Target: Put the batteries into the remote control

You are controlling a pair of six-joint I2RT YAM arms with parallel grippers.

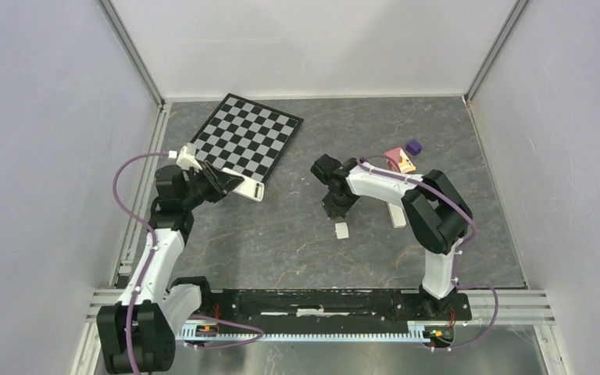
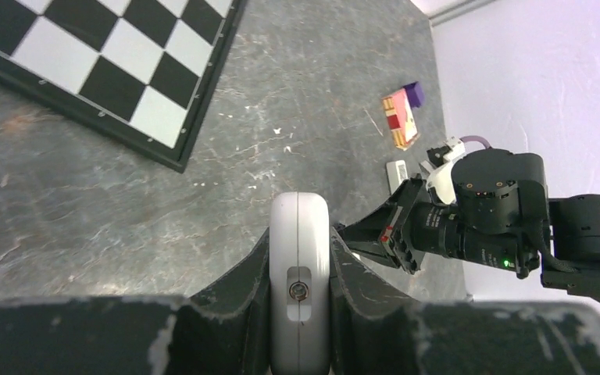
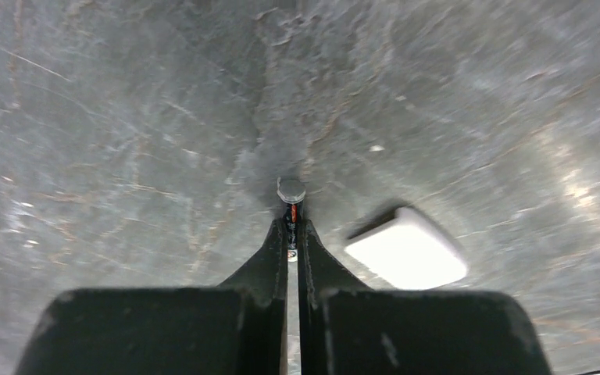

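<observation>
1. Overhead, the left gripper (image 1: 230, 184) holds the white remote control (image 1: 248, 191) off the table (image 1: 281, 250), beside the near corner of the checkerboard (image 1: 248, 134). The right gripper (image 1: 333, 209) points down at the grey surface near the middle. A small white tile (image 1: 341, 230) lies just beside it, on the side of the arm bases. Whether this gripper has hold of anything cannot be told from up here.
2. Left wrist view: the fingers (image 2: 242, 281) are closed part-way onto the remote control. They clamp its two flat faces, so it stands edge-on between them with its far end reaching past the tips. The right arm (image 2: 508, 215) is off to the right. Beyond it lies a red-and-yellow box (image 2: 401, 117) with a purple cube (image 2: 414, 92) just beside it.
3. Right wrist view: the jaws are pressed almost together. A slim dark battery (image 3: 291, 205) with a silver end cap is pinched between their tips, down at the tabletop. The white tile lies near it on the right.
</observation>
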